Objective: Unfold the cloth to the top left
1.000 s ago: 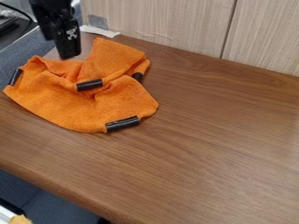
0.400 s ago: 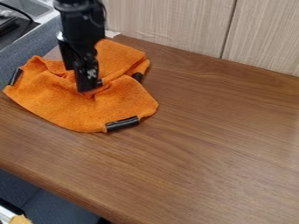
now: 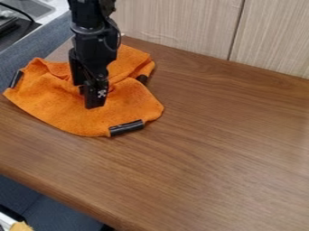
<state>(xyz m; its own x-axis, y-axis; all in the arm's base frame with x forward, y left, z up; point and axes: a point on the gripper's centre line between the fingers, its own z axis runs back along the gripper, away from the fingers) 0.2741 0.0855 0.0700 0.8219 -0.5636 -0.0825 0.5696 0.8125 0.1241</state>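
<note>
While the left side of the brown table [image 3: 211,135], as seen in the camera view, is covered by the orange cloth [image 3: 60,108], the black gripper [image 3: 95,101] is held directly over the middle of that cloth, its tip pointed down. The gripper is parted, and no fabric is gripped. The cloth is bunched in loose folds, with an upper part raised behind the gripper and a broader, smoother part spread towards the near side. Its edges are marked by black strips: one is seen at the far left corner [image 3: 16,79], one at the right edge [image 3: 142,79] and one at the near right edge [image 3: 127,128]. The far side of the table is bordered by pale wood-grained panels [image 3: 175,22], and its upper-left side is bordered by a blue-grey padded surface [image 3: 36,49]
</note>
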